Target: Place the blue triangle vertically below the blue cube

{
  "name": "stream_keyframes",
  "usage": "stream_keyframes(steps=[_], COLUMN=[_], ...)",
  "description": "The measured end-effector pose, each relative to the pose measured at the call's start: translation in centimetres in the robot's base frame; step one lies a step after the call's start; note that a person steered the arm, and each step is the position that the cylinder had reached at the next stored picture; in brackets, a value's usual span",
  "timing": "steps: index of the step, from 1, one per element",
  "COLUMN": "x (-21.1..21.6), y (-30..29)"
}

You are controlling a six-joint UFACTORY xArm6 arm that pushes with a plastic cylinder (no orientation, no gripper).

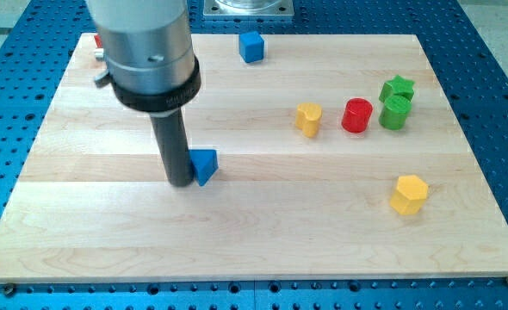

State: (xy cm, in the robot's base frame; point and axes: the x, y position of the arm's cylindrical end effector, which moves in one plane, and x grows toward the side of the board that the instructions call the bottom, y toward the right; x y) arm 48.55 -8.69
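Note:
The blue triangle [205, 164] lies on the wooden board [254, 232], left of the middle. The blue cube [251, 46] sits near the board's top edge, up and a little to the right of the triangle. My tip [181, 182] rests on the board right against the triangle's left side. The rod hangs from a large grey cylinder [147, 52] that covers the board's upper left.
A yellow block [308, 119], a red cylinder [356, 115], a green cylinder [394, 113] and a green star [398, 88] stand at the right. Another yellow block [408, 194] sits lower right. A red block [98, 50] peeks out behind the grey cylinder, top left.

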Motion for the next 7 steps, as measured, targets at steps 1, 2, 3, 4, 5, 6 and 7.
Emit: stream_keyframes(steps=[1,2,3,4,5,6,7], x=[0.5,2.4,-0.4,-5.8,-11.8,-12.0,-13.6], y=[3.8,4.4,6.7,8.5,7.1,2.7,2.7])
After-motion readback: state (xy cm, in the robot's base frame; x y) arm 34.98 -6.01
